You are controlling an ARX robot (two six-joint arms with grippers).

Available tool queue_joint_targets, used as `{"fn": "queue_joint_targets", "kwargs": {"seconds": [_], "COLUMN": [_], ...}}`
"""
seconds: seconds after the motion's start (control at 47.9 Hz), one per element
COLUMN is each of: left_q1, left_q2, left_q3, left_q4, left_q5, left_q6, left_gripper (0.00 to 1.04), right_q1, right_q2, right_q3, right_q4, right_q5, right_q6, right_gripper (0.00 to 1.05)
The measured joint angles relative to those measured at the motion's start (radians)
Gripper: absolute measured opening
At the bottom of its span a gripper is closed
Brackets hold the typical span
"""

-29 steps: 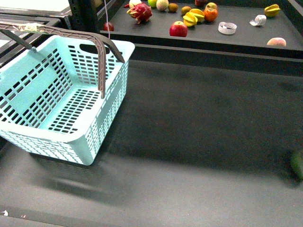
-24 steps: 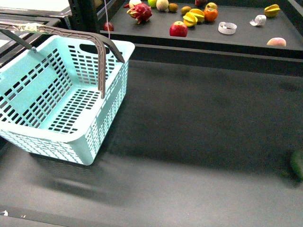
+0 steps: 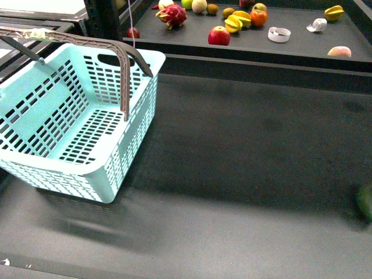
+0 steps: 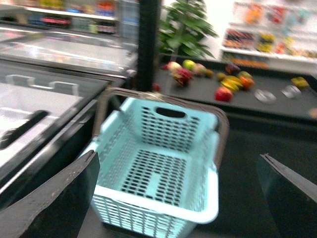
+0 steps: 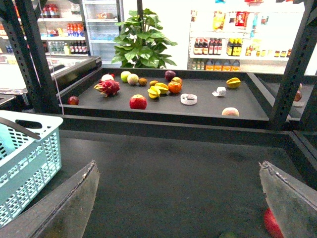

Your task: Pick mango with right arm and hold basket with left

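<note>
The pale turquoise basket (image 3: 75, 128) stands empty at the left of the dark table, its grey-brown handles (image 3: 125, 64) raised. In the left wrist view the basket (image 4: 163, 148) lies ahead of my open left gripper (image 4: 177, 153), apart from both fingers (image 4: 54, 196). A green fruit that looks like the mango (image 3: 242, 17) lies at the table's right edge. My open right gripper (image 5: 177, 162) hangs over bare table, far from the mango (image 5: 162, 88). Neither gripper shows in the front view.
The raised shelf (image 3: 290, 49) holds a dragon fruit (image 3: 172, 15), red apple (image 3: 219, 36), orange (image 3: 258, 17), starfruit (image 3: 334, 11), peach (image 3: 339, 51) and tape roll (image 3: 279, 34). A green object (image 3: 365, 200) sits at the table's right edge. A black post (image 4: 148, 44) rises behind the basket.
</note>
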Motion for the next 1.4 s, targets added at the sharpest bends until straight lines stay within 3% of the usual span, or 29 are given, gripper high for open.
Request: {"fn": "queue_joint_targets", "kwargs": {"seconds": [0.104, 0.146, 0.25, 0.334, 0.417, 0.793, 1.397], "left_q1": [-0.147, -0.172, -0.178, -0.151, -0.114, -0.061, -0.065], "left_q2": [0.21, 0.362, 0.692, 1.015, 1.267, 1.818, 2.152], "left_q3": [0.001, 0.002, 0.023, 0.103, 0.201, 0.666, 1.115], "left_q4": [0.228, 0.345, 0.573, 0.776, 0.858, 0.821, 0.668], "left_q5": [-0.345, -0.399, -0.407, -0.353, -0.308, -0.188, -0.174], "left_q6": [-0.233, -0.34, -0.476, -0.564, -0.645, -0.865, -0.992], "left_gripper": [0.99, 0.99, 0.99, 0.99, 0.99, 0.99, 0.99], "right_q1": [0.0, 0.0, 0.0, 0.0, 0.0, 0.0, 0.0], "right_q2": [0.0, 0.0, 0.0, 0.0, 0.0, 0.0, 0.0], "right_q3": [0.0, 0.0, 0.0, 0.0, 0.0, 0.0, 0.0], "right_q4": [0.0, 0.0, 0.0, 0.0, 0.0, 0.0, 0.0], "right_q5": [0.0, 0.0, 0.0, 0.0, 0.0, 0.0, 0.0], "right_q6": [0.0, 0.0, 0.0, 0.0, 0.0, 0.0, 0.0], "right_gripper": [0.97, 0.97, 0.97, 0.97, 0.97, 0.97, 0.97]}}
